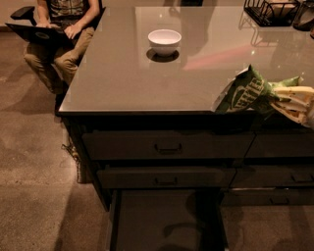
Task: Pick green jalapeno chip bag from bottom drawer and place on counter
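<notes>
The green jalapeno chip bag (248,92) hangs in the air at the counter's front edge, on the right, white lettering facing me. My gripper (278,95) comes in from the right edge and is shut on the bag's right end, at counter height. The counter (122,73) is a glossy grey-beige top over dark drawers. The bottom drawer (164,220) stands pulled open below, its flat dark inside showing nothing in it.
A white bowl (164,41) sits on the counter at the back middle. A black wire basket (272,11) stands at the back right corner. A seated person with a laptop (54,34) is at the counter's left. Two shut drawers with bar handles (168,147) are above the open one.
</notes>
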`<act>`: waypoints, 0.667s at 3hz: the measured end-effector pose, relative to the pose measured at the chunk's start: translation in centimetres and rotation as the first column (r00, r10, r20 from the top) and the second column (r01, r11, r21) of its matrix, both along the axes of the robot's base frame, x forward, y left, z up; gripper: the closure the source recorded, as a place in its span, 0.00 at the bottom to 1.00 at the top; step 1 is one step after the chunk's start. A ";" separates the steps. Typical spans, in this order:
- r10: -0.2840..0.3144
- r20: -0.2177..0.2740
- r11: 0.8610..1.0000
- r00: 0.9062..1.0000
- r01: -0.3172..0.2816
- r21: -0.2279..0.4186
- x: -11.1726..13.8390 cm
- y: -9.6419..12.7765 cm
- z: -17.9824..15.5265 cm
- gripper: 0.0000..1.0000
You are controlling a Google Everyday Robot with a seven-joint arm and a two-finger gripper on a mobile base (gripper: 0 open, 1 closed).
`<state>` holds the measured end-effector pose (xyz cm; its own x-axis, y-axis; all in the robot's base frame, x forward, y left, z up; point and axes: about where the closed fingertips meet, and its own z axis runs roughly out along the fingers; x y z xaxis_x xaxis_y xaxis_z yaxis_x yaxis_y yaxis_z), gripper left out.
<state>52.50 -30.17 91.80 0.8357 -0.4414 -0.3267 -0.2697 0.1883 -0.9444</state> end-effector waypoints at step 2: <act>-0.038 -0.022 0.999 0.999 0.038 -0.005 8.1 0.1 5.8 1.00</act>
